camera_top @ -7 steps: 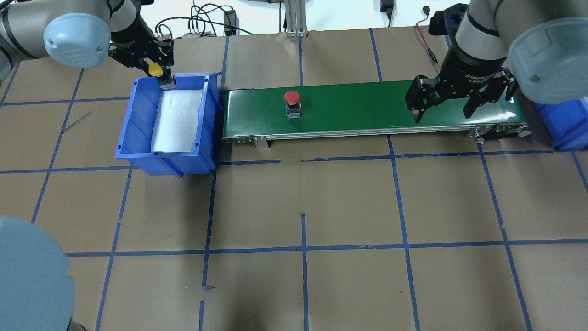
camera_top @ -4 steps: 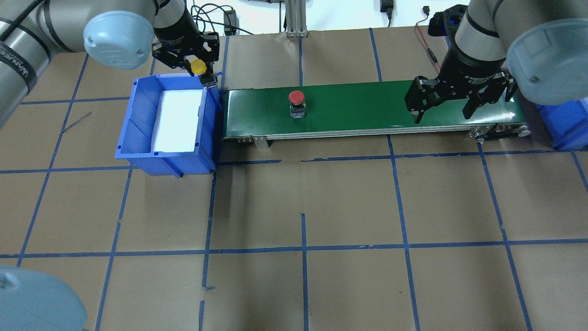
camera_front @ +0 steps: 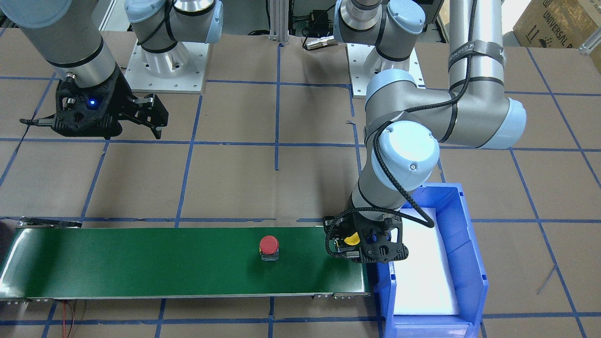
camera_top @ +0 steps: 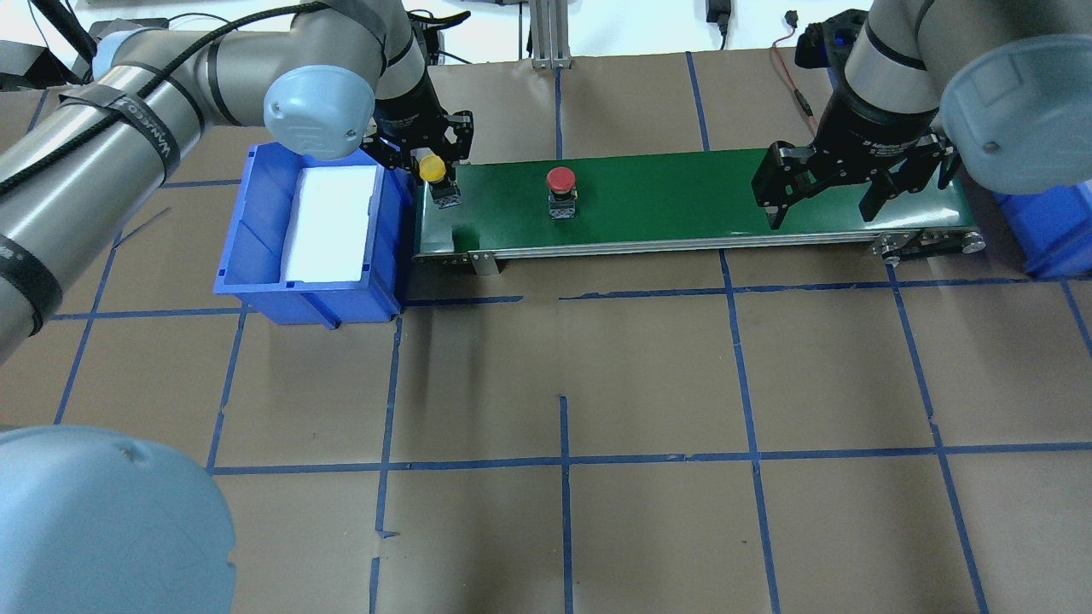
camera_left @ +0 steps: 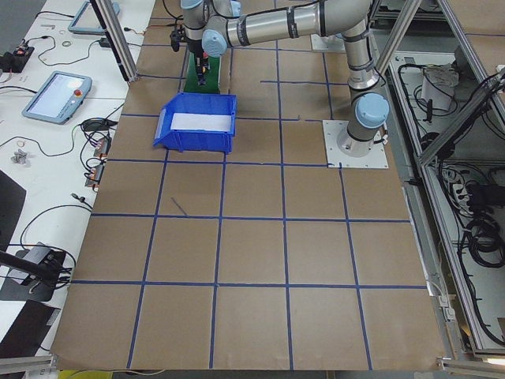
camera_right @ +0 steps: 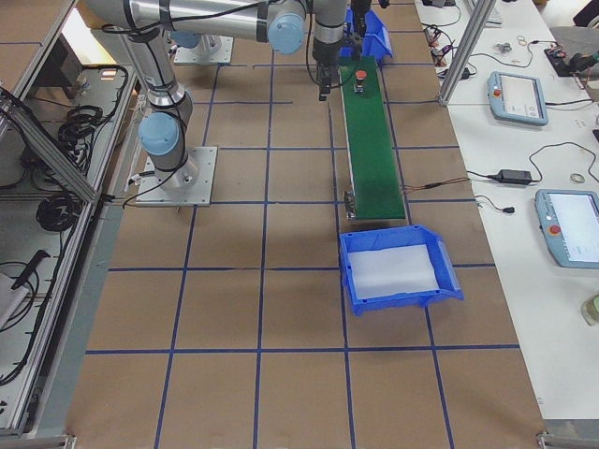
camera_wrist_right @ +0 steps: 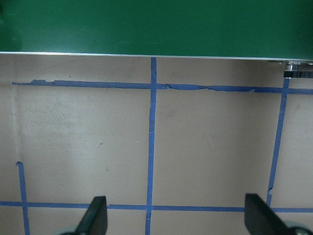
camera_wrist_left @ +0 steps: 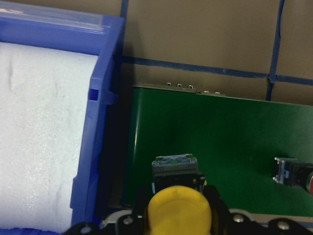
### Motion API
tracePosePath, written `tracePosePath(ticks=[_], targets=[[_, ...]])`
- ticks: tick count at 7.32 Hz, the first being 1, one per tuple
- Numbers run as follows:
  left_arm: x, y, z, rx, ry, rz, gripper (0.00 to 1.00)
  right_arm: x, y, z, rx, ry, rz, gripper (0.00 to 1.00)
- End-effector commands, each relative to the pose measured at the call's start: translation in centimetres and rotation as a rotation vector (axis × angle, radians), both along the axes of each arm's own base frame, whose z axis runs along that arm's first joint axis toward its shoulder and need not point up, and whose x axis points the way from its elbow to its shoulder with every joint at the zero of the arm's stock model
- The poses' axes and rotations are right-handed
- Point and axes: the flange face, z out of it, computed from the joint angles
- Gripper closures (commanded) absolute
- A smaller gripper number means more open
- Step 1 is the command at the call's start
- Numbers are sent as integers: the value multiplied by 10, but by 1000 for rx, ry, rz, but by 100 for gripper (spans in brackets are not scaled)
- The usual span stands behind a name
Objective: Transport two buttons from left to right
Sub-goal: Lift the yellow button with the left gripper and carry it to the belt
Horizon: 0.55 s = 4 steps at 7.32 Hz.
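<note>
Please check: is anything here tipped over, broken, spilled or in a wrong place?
Nothing serious stands out. The red button stands upright on the green belt, and the left gripper holds the yellow button over the belt's end. Only the blue tape on the table is ragged in places.

Probably a robotics lab: a bench (camera_top: 648, 375) papered brown and gridded with blue tape (camera_top: 565, 460), two robot arms (camera_front: 474, 112) bolted to base plates (camera_front: 190, 82), a green conveyor (camera_top: 665, 200), teach pendants (camera_left: 59, 92) and cabling (camera_left: 477, 229) beside aluminium framing (camera_right: 464, 51).
</note>
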Motion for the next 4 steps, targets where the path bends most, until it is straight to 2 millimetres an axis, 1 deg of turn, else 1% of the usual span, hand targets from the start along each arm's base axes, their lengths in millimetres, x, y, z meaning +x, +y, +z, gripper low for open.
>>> tracePosePath(ticks=[1,3,4], targets=[[3,-1,-20,34,-43,-80,61,0,0,0,0,0,0,0],[2,-8,-8,2,-40,-64,60,0,0,0,0,0,0,0],[2,-9,-8,0,-40,-64,60,0,0,0,0,0,0,0]])
